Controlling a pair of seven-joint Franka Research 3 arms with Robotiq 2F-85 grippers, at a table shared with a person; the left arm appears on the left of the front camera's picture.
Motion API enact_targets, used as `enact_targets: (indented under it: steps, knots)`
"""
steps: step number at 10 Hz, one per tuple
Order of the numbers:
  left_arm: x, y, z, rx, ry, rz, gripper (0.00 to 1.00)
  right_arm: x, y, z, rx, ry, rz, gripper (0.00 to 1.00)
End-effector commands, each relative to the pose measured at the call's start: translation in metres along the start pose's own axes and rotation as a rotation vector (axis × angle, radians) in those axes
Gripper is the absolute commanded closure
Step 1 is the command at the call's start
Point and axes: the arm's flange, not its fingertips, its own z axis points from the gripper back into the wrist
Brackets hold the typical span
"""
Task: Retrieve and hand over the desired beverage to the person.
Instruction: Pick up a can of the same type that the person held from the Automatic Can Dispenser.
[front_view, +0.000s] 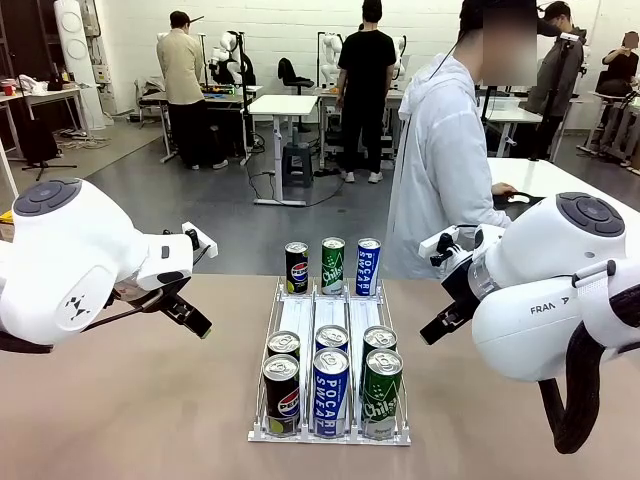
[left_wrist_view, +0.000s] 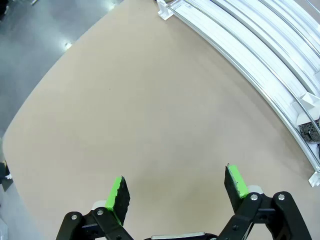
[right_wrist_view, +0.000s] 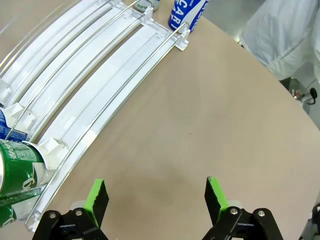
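Note:
Several beverage cans stand in a white three-lane rack (front_view: 298, 318) on the tan table: Pepsi (front_view: 283, 395), Pocari Sweat (front_view: 331, 392) and green Chilsung (front_view: 381, 393) in front, the same three kinds at the back (front_view: 332, 265). Nothing marks one can as the desired one. The person (front_view: 440, 170) in a white hooded jacket stands behind the table, turned to the right. My left gripper (left_wrist_view: 177, 189) hangs open over bare table left of the rack (left_wrist_view: 260, 45). Right of the rack (right_wrist_view: 100, 80), my right gripper (right_wrist_view: 156, 195) is open too, with a green can (right_wrist_view: 15, 167) at its left.
The person's hand (front_view: 503, 190) rests by a dark flat thing on a white table (front_view: 560, 180) at the right. Other people and desks fill the room behind. Bare tabletop (front_view: 130, 400) lies on both sides of the rack.

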Motion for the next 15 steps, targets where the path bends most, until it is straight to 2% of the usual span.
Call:
enact_targets:
  steps: [1, 6, 8, 10, 12, 14, 15]
  knots:
    - [0.0, 0.0, 0.0, 0.0, 0.0, 0.001, 0.0, 0.0, 0.0, 0.0, 0.0, 0.0, 0.0, 0.0]
    - [0.0, 0.0, 0.0, 0.0, 0.0, 0.0, 0.0, 0.0, 0.0, 0.0, 0.0, 0.0, 0.0, 0.0]
    - [0.024, -0.002, 0.084, 0.102, -0.105, -0.06, 0.0, 0.008, 0.027, 0.119, -0.152, -0.176, 0.078, 0.0]
    - [0.051, 0.0, 0.143, 0.155, -0.127, -0.092, 0.0, 0.025, 0.039, 0.206, -0.213, -0.213, 0.116, 0.0]
    - [0.068, -0.008, 0.192, 0.197, -0.165, -0.102, 0.0, 0.036, 0.06, 0.256, -0.267, -0.191, 0.18, 0.0]
    - [0.071, -0.015, 0.21, 0.25, -0.231, -0.095, 0.0, 0.04, 0.067, 0.253, -0.347, -0.145, 0.2, 0.0]
    - [0.071, -0.005, 0.214, 0.186, -0.199, -0.118, 0.0, 0.031, 0.063, 0.277, -0.281, -0.217, 0.186, 0.0]
